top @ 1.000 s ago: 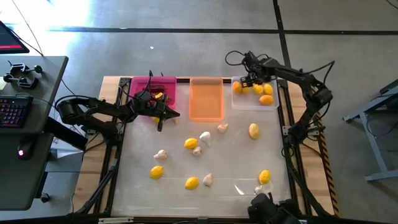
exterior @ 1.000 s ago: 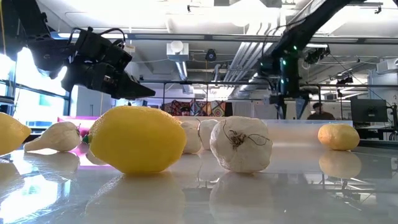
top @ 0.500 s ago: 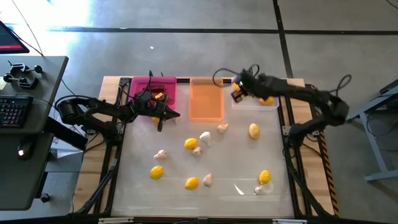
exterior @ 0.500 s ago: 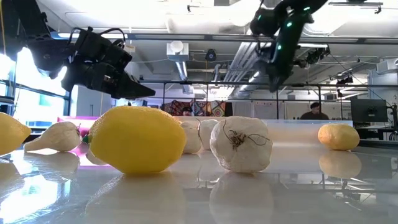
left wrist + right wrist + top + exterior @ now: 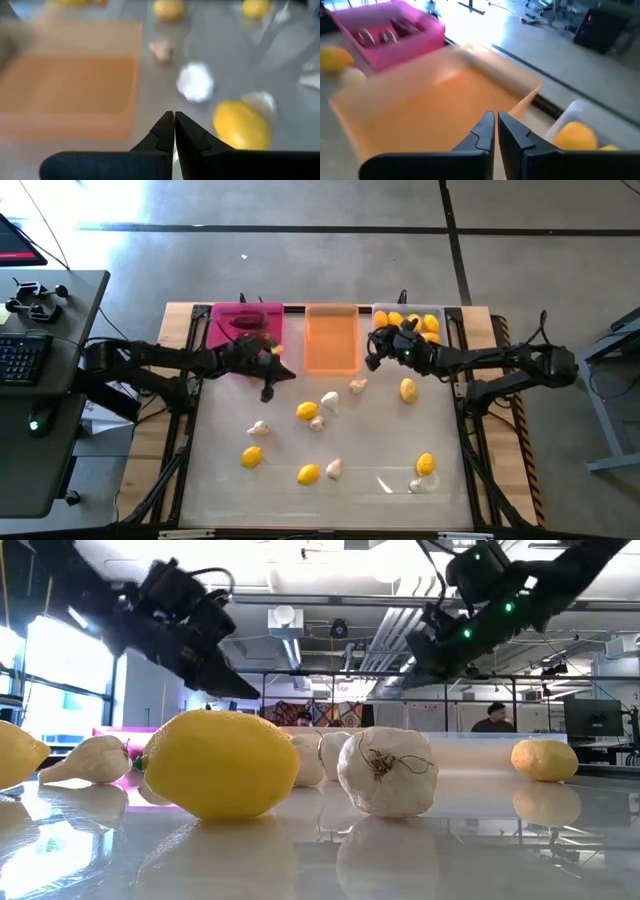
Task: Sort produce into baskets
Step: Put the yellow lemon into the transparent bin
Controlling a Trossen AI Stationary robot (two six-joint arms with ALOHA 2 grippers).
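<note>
My left gripper (image 5: 268, 377), closed and empty, hangs near the pink basket (image 5: 243, 321); my right gripper (image 5: 378, 348), closed, by the orange basket (image 5: 331, 340).

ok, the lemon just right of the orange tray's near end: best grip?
Take the lemon across its short middle, from straight above. It lies flat with its long axis running away from the front edge and bare table around it. The right pincer hangs nearest, fingers together.
</note>
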